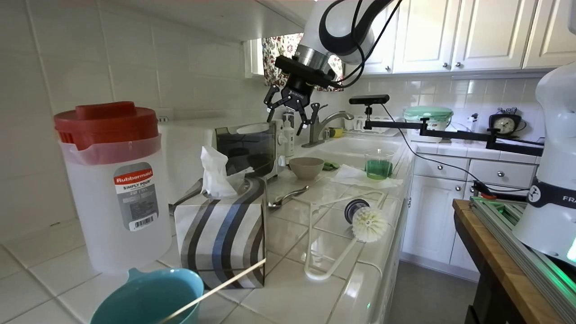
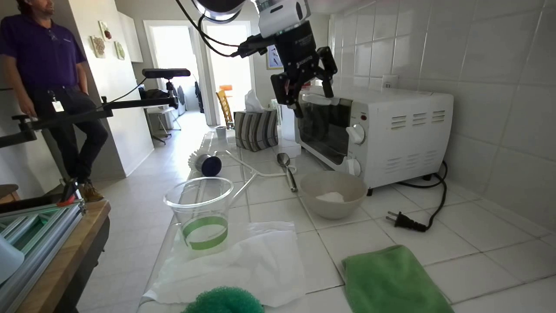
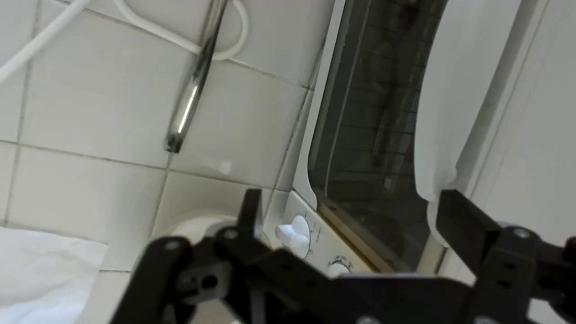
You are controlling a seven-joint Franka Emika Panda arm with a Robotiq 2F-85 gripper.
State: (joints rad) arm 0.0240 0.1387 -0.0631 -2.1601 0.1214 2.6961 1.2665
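Note:
My gripper [image 1: 285,125] is open and empty, in the air above the counter at the front of a white toaster oven [image 2: 408,141]. In the wrist view the jaws [image 3: 350,198] stand wide apart, with the oven's dark glass door [image 3: 378,112] and white knobs [image 3: 294,235] beyond them. The oven's white door handle [image 3: 454,85] lies near the right finger; I cannot tell if they touch. A beige bowl [image 2: 332,195] with something white inside stands by the oven's knob end, partly hidden behind the left finger in the wrist view. A metal spoon [image 2: 287,171] lies before the oven.
A clear cup with a green band [image 2: 204,230] stands on a white paper sheet [image 2: 260,274]. A green cloth [image 2: 391,278], dish brush [image 1: 369,222], white hanger-like frame [image 1: 310,243], striped tissue box [image 1: 220,234], red-lidded pitcher [image 1: 117,189] and teal cup [image 1: 144,297] are on the counter.

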